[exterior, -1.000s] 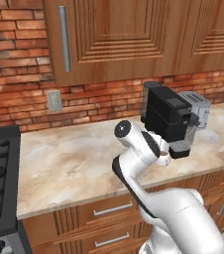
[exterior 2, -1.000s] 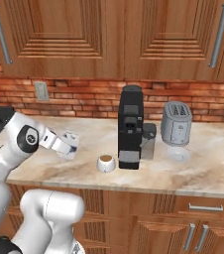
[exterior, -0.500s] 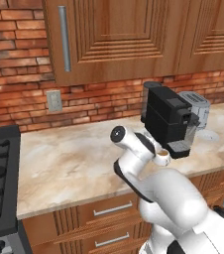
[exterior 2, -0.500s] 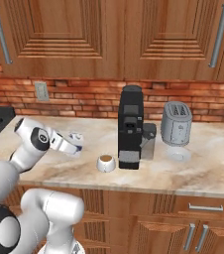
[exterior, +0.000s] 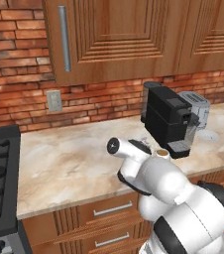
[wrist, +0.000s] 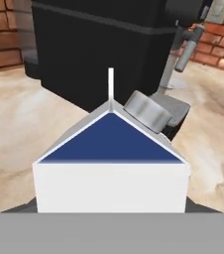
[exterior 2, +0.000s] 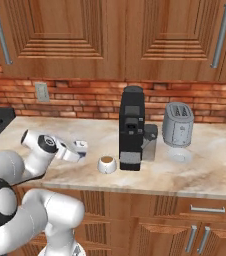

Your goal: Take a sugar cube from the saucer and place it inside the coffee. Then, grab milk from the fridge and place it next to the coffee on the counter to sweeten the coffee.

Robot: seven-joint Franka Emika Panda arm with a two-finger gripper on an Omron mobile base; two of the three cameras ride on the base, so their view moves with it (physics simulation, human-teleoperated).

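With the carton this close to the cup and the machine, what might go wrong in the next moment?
1. The milk is held in the gripper just left of the coffee; coming down too near could knock the cup and spill it.
2. The black coffee machine stands just to the right of the cup, so overshooting could bump the carton into it.
3. Letting go while the carton is tilted might tip it over on the counter.

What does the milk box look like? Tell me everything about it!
The milk is a small white carton with a peaked, gabled top whose sloping face is dark blue, topped by a thin white ridge. It looks like smooth cardboard and closed. It sits between the gripper's fingers, carried sideways above the counter, left of the coffee, near the black coffee machine.
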